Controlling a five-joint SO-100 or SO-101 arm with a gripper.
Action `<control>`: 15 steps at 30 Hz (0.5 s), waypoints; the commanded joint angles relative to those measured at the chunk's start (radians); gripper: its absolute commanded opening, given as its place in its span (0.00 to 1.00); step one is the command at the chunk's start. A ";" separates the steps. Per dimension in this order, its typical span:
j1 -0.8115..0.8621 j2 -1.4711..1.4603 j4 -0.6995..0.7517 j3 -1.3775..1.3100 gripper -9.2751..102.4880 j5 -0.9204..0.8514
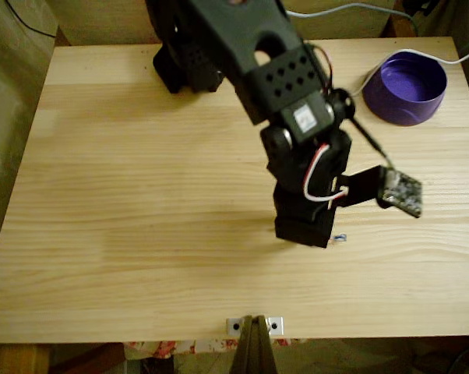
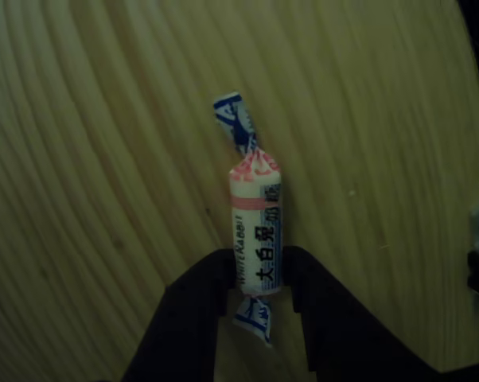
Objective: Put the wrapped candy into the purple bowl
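Fingers [image 2: 258, 296] closed on wrapped candy [image 2: 256, 235] lying on wooden table [image 1: 141, 195]; purple bowl [image 1: 410, 87] well apart.

The wrapped candy [image 2: 256, 231], in the middle of the other view, carries the only print that can be read. On its white label, running along the length of the candy, stand the Latin words "White Rabbit" in small dark letters on the left side. Beside them stand large dark Chinese characters, "大白兔", and some smaller characters to the right that are too blurred to read. The twisted upper end has blue and white marks, but no letters can be made out there. In the fixed view, a small white sticker on the arm's motor, near the centre, is too small to read.
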 commanded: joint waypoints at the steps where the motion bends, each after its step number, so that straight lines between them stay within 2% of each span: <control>1: -0.018 0.273 -0.048 0.017 0.10 0.133; 5: -0.054 0.486 -0.052 0.074 0.10 0.261; 15: -0.247 0.821 0.118 0.187 0.09 0.360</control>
